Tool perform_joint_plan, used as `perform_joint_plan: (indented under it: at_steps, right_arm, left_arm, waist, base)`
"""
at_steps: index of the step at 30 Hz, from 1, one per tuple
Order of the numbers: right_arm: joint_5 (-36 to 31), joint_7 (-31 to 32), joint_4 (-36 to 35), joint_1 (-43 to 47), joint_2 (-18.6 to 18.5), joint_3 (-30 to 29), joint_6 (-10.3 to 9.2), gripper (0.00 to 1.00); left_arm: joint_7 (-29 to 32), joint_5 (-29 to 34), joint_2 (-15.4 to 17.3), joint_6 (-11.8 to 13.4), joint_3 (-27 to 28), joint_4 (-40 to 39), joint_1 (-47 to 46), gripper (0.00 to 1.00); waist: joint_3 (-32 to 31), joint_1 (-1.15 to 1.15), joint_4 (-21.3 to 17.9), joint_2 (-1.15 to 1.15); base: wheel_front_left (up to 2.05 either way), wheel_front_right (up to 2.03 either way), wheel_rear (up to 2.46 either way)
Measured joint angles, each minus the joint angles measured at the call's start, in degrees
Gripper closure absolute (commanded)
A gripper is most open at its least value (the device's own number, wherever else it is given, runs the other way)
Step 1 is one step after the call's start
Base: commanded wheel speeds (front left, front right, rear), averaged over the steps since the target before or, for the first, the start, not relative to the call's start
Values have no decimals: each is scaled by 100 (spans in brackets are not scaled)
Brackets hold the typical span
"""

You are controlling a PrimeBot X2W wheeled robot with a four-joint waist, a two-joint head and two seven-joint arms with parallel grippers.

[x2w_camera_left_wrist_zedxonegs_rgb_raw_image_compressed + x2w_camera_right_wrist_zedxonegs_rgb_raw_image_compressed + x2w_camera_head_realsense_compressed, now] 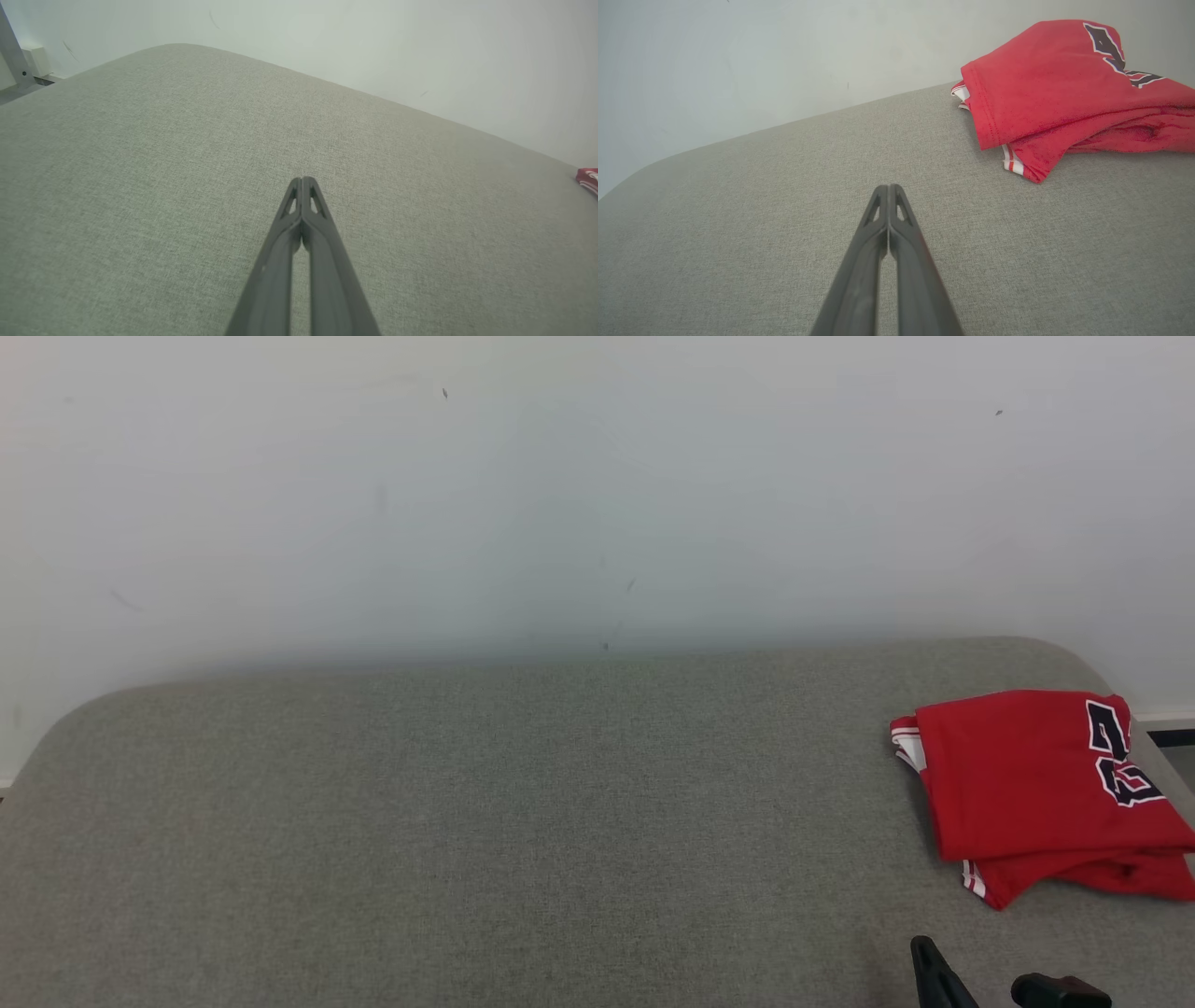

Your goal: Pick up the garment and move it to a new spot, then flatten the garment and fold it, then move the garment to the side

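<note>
My right claw (pixel 888 189) is clenched on nothing, its two dark fingers pressed tip to tip and hanging low over the grey-green woven fabric surface with rounded corners (pixel 467 821). My left claw (pixel 302 179) is clenched and empty as well, well apart from the work. The red knit jersey with white-and-red striped trim and a dark white-edged number (pixel 1027 775) lies folded in several layers at the right end of that surface, near the pale wall (pixel 560 476). In the right wrist view it sits ahead and to the right of my fingertips, not touching them. I judge it light, soft and limp. It won't slip from the pads, but a pinch on the top layer alone would peel the fold open and let the rest sag. If I have to shift it again, I would bite the whole stack at the nearer folded edge, by the striped trim (pixel 1011 163) where the layers meet, and slide or lift it low. From how it lies, the folding looks done and it seems set aside already.
</note>
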Motion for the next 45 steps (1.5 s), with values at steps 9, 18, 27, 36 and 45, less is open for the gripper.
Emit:
perform_joint_plan:
  at_steps: [9,18,27,36,45]
  right_arm:
    - [967,41,-40,-66,0,8,0,100]
    - [2022,104,-76,-213,1,8,0,100]
    - [2806,157,-96,-310,1,4,0,100]
    - [3415,204,-113,-385,0,0,0,100]
    - [4073,254,-125,-483,0,-4,-1,100]
  left_arm:
    - [271,-926,1,0,33,-35,-173,100]
    - [590,-1897,2,-1,87,-73,-392,100]
    - [820,-2624,3,-1,120,-101,-578,100]
    - [1002,-3193,4,-1,153,-131,-718,100]
    - [1201,-3815,5,-2,188,-149,-843,100]
  waist:
    - [58,1,11,0]
    - [128,1,25,0]
    - [186,1,36,0]
    - [236,1,46,0]
    - [294,1,57,0]
  base:
    - [0,0,0]
    - [0,0,0]
    - [0,0,0]
    - [0,0,0]
    - [0,0,0]
